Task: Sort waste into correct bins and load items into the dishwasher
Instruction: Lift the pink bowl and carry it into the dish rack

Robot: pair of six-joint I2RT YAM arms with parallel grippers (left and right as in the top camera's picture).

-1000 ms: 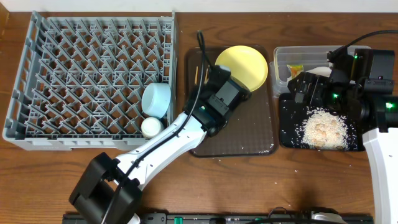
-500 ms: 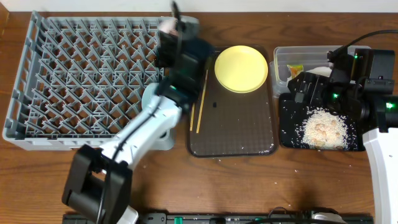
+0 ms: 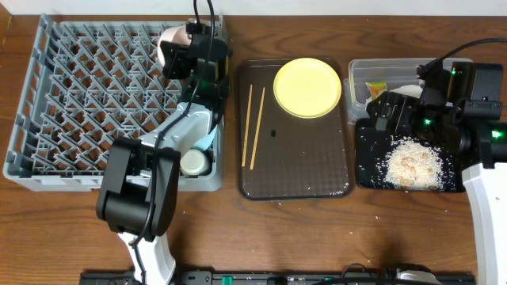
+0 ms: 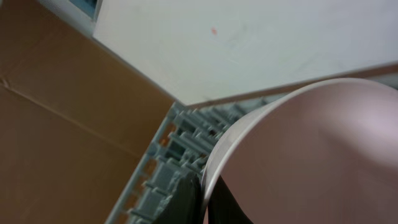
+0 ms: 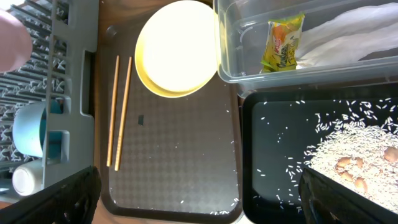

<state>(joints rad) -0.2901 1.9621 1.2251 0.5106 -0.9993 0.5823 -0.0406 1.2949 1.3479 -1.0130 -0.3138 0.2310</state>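
Pink bowl (image 3: 169, 38) hangs over the far right corner of the grey dish rack (image 3: 79, 95), its rim pinched by the left gripper (image 3: 181, 49). Chopsticks (image 3: 252, 127) and yellow plate (image 3: 307, 87) lie on the brown tray (image 3: 301, 162). Rice (image 3: 412, 165) sits in the black tray (image 3: 368, 178). The right gripper (image 5: 199, 177) is spread wide, holding nothing.

Plate (image 3: 307, 87) and chopsticks (image 3: 257, 127) lie on the serving tray (image 3: 305, 158), rack (image 3: 47, 103) left of it, tub (image 3: 358, 79) right.
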